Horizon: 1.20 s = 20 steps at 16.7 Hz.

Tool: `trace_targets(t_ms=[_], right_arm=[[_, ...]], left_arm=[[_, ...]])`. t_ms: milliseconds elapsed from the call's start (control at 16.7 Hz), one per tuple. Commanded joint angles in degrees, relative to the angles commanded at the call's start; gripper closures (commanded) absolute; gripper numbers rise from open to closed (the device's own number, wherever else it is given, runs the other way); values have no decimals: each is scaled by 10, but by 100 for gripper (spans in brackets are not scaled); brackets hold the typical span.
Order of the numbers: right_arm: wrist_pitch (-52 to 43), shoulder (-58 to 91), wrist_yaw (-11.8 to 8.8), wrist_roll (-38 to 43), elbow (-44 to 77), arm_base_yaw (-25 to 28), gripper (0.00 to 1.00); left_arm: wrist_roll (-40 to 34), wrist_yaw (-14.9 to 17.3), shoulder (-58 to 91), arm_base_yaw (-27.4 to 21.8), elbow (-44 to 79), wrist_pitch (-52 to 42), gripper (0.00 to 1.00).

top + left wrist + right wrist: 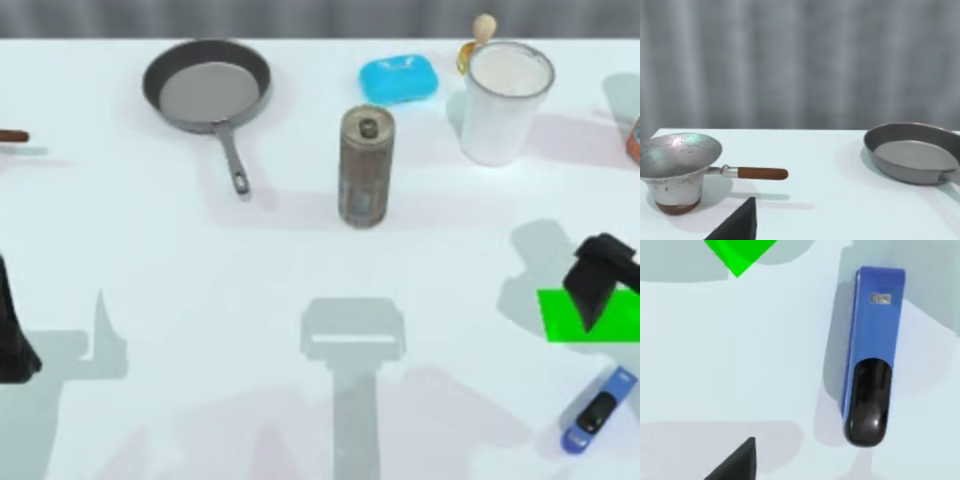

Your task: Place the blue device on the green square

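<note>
The blue device (598, 410) lies flat on the table at the front right, slim and royal blue with a black centre panel. In the right wrist view the blue device (875, 340) shows untouched. The green square (560, 315) sits just behind it at the right edge, and one corner of the green square (737, 252) shows in that wrist view. My right gripper (592, 315) hovers over the square, open and empty, partly hiding it; one fingertip (742, 462) shows. My left gripper (12, 340) rests open at the left edge.
A frying pan (208, 90), a tall metal can (365, 165), a cyan rounded block (398, 79) and a white cup (505, 100) stand across the back. A small saucepan (677, 170) with a brown handle sits at the far left.
</note>
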Motion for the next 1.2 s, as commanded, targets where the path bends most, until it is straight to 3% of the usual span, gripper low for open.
trace_targets(t_ms=[180,600,1200], right_arm=[[-35,46,0,38,37,12,0],[-28,53,0,41,33,11,0],[204,149,0,46,-103,16,0]], left_arm=[[0,0,0,0,0,0,0],[0,0,0,0,0,0,0],[0,0,0,0,0,0,0]])
